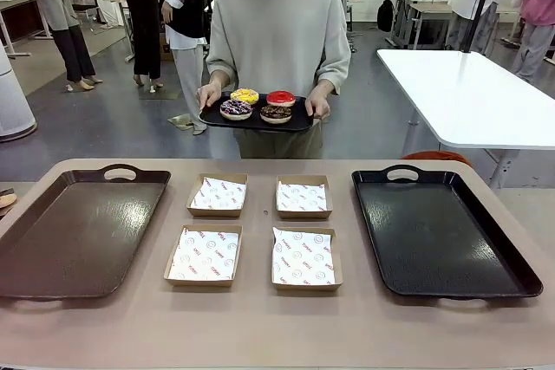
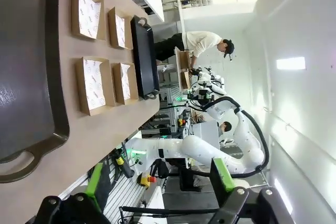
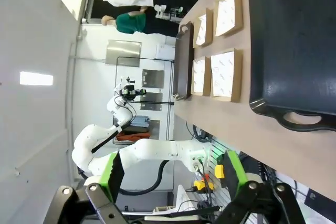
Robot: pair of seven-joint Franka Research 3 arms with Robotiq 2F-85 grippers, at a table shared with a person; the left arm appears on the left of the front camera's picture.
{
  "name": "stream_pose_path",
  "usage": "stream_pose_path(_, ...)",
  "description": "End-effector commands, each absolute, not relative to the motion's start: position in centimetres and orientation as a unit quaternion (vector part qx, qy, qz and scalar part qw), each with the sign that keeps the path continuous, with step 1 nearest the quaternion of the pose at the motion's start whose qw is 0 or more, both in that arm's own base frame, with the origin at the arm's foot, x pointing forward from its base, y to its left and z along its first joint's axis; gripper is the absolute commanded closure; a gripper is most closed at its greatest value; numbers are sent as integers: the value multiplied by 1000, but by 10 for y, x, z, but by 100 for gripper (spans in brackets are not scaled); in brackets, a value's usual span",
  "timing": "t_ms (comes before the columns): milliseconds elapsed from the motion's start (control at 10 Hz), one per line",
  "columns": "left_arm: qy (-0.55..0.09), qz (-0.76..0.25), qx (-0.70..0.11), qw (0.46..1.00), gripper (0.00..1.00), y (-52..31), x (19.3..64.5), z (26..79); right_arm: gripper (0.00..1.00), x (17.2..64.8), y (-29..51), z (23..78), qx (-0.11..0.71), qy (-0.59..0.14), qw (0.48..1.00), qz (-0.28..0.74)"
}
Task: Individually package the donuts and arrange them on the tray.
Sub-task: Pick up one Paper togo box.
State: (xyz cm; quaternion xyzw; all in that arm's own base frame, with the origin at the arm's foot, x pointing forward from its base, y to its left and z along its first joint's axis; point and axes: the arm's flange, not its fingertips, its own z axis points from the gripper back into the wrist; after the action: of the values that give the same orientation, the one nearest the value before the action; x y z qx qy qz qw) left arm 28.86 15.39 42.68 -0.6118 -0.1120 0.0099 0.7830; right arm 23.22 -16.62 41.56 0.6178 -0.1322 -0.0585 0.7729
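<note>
Four donuts lie on a small black tray [image 1: 253, 123] that a person holds in both hands beyond the table's far edge: a yellow donut [image 1: 244, 95], a red donut [image 1: 281, 98], a purple donut with white drizzle and a chocolate donut [image 1: 235, 109] with sprinkles. On the table, a brown tray [image 1: 78, 231] lies at the left and a black tray [image 1: 442, 231] at the right. In the left wrist view, my left gripper [image 2: 160, 182] stands open, well off the table's side with nothing between its pads. My right gripper [image 3: 173, 174] is likewise open and empty.
Several shallow cardboard boxes [image 1: 204, 255] lined with printed paper sit in a square between the two table trays. The same boxes [image 2: 94, 82] and brown tray [image 2: 26, 77] show sideways in the left wrist view. A white table [image 1: 468, 97] stands behind at the right.
</note>
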Motion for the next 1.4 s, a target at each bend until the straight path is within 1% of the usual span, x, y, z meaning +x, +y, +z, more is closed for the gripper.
stream_pose_path(0, -110, 7, -628, 771, 0, 152, 290, 427, 0, 230, -167, 414, 636, -131, 758, -58)
stream_pose_path(1300, -110, 7, -628, 771, 0, 152, 290, 427, 0, 230, -167, 414, 636, -131, 758, -58)
